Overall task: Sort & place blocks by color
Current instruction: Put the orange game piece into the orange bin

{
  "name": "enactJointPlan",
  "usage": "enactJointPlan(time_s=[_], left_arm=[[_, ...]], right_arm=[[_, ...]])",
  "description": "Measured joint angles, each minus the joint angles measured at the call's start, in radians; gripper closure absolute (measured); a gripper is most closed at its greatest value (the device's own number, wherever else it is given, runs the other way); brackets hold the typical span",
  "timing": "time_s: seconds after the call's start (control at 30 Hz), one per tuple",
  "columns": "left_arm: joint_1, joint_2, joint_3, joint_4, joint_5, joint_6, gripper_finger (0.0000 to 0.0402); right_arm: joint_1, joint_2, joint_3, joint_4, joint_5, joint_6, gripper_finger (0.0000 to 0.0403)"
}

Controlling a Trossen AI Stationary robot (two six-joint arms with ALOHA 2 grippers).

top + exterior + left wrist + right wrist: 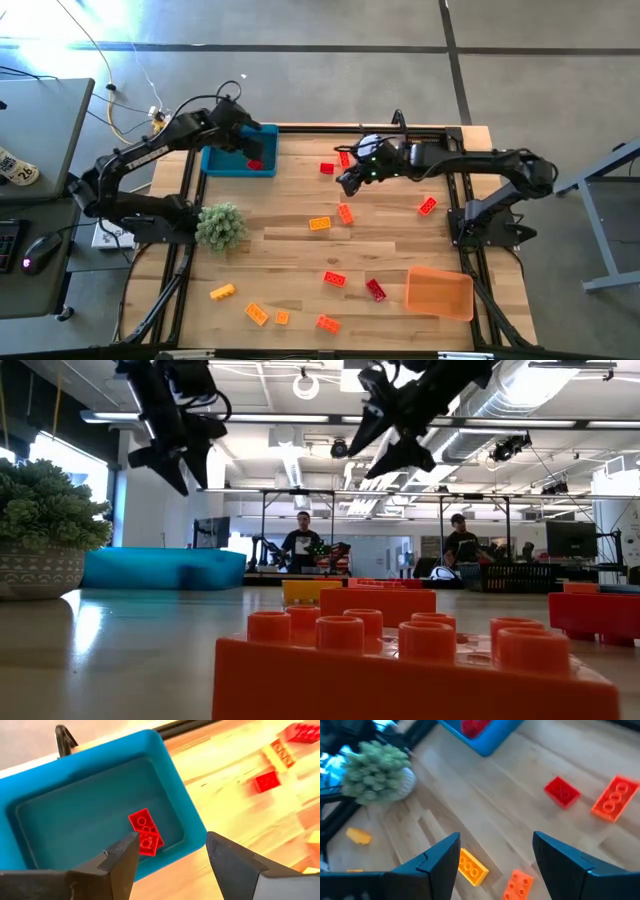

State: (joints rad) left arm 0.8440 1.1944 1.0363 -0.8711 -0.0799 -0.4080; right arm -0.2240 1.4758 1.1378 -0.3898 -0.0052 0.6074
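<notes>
Left gripper (172, 852), fingers spread and empty, over blue tray (30, 775) holding two red bricks (145, 831). Right gripper (495, 852), fingers wide, empty, above scattered bricks mid-desk (390, 235). My worry: close-packed orange brick (518, 884) and yellow-orange brick (472, 866) below right gripper, wrong colour grabbed.

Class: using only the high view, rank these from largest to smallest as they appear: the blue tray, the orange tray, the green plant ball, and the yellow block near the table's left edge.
1. blue tray and orange tray: look much alike; the left gripper covers part of the blue one, so I leave them unranked.
2. green plant ball
3. yellow block
</notes>
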Motion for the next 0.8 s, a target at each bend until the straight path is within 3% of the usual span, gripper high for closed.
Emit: enactJointPlan(time_s=[0.43, 0.8], left_arm=[[0.000, -0.026, 0.000, 0.000, -0.001, 0.046, 0.0186], [0.000, -0.026, 0.000, 0.000, -0.006, 0.090, 0.0186]], right_arm=[[0.057, 0.208, 0.000, -0.018, -0.075, 0.139, 0.0166], [0.093, 0.307, 0.000, -0.082, -0.044, 0.183, 0.0166]])
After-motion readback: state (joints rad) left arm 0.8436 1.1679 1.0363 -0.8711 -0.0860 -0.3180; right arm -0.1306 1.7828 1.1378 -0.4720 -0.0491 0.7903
